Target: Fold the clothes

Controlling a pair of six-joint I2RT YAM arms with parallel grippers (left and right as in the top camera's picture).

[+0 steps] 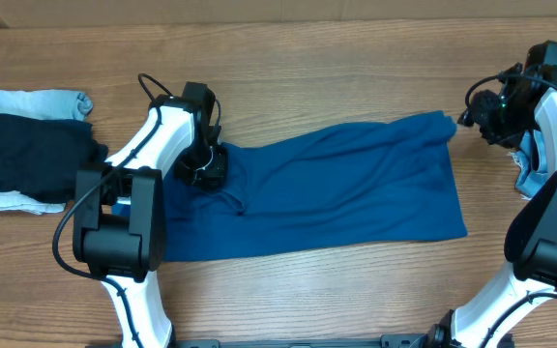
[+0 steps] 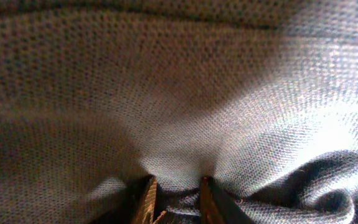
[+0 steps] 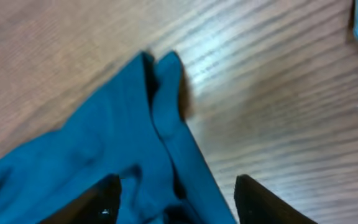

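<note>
On the table (image 1: pixel 307 68), left pincer (image 2: pixel 174 190) pinches blue shirt (image 1: pixel 356 184).

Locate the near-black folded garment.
In the overhead view, the near-black garment lies at the far left, touching a light-blue piece behind it, left of the blue polo shirt.

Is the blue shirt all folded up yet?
Not yet. The blue shirt lies folded into one long strip. The left pincer pinches its end; the right pincer hangs open over the far corner. The strip is not yet folded shorter.
</note>
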